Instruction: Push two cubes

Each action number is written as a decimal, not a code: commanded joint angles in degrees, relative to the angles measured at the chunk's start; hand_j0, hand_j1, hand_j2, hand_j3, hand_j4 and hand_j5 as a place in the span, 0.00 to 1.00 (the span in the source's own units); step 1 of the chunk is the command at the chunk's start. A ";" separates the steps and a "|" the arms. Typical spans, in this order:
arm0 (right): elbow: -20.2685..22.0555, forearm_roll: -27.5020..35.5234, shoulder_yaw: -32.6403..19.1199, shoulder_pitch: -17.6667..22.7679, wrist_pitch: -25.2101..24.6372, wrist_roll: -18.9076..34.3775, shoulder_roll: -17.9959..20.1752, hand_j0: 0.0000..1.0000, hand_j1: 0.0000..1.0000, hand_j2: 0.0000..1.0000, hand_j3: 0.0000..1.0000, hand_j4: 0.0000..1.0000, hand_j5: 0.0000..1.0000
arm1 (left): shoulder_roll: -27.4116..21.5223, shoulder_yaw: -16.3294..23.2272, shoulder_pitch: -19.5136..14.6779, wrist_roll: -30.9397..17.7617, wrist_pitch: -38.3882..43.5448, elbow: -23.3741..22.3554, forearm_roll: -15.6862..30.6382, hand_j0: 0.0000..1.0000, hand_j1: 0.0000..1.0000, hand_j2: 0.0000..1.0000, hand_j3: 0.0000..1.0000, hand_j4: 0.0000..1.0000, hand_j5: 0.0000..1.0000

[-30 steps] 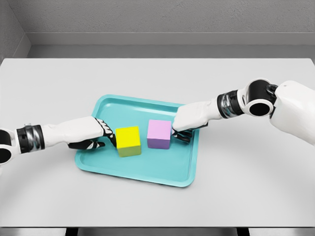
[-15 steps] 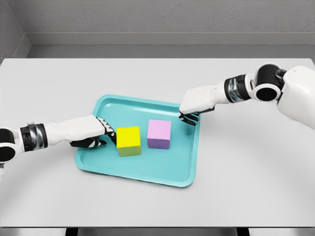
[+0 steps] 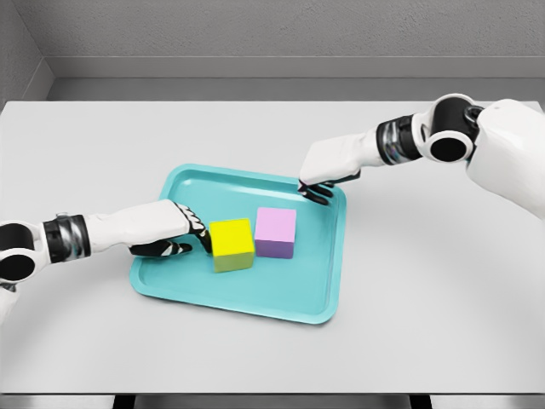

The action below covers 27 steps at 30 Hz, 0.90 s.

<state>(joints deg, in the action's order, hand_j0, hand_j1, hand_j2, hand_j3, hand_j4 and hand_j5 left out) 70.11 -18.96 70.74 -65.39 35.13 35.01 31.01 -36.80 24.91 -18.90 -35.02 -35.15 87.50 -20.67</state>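
A yellow cube (image 3: 232,242) and a pink cube (image 3: 276,232) stand side by side, touching, in the middle of a teal tray (image 3: 255,294). My left hand (image 3: 186,230) reaches in from the left, flat, with its fingertips against the yellow cube's left face; it holds nothing. My right hand (image 3: 320,180) hovers over the tray's far right corner, fingers extended, apart from the pink cube and holding nothing.
The tray lies on a light grey table (image 3: 426,290). A grey wall runs behind the table's far edge. Bare tabletop surrounds the tray on all sides.
My left hand has pushed the yellow cube right until it touches the pink cube. My right hand has lifted off the pink cube and drawn back to the tray's far right corner.
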 commanded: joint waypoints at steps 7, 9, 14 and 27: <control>-0.15 0.24 0.02 0.09 -0.13 -0.01 -0.86 0.13 0.13 0.13 0.13 0.13 0.13 | -0.38 0.40 0.00 0.02 0.15 -0.05 0.63 0.54 0.54 0.54 0.54 0.54 0.54; -0.15 0.24 0.02 0.09 -0.13 -0.01 -0.86 0.13 0.13 0.13 0.13 0.13 0.13 | -1.43 -0.03 0.09 0.02 0.15 -0.05 1.51 0.54 0.54 0.54 0.54 0.54 0.54; -0.24 -0.55 0.02 0.09 -0.13 -0.01 -1.74 0.13 0.13 0.13 0.13 0.13 0.13 | -6.01 -0.47 0.00 0.02 0.15 1.10 5.29 0.54 0.54 0.54 0.54 0.54 0.54; -0.06 -0.64 -0.07 -0.79 -0.13 -0.01 -2.00 0.14 0.14 0.14 0.14 0.14 0.14 | -10.93 -4.78 5.97 0.02 0.15 13.58 13.02 0.52 0.52 0.52 0.52 0.52 0.52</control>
<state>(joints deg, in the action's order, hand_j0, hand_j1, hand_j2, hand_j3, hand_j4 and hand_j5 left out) 70.02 -19.82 70.73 -66.27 35.12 35.01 28.99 -47.79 20.09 -12.57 -35.02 -35.15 100.64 -8.64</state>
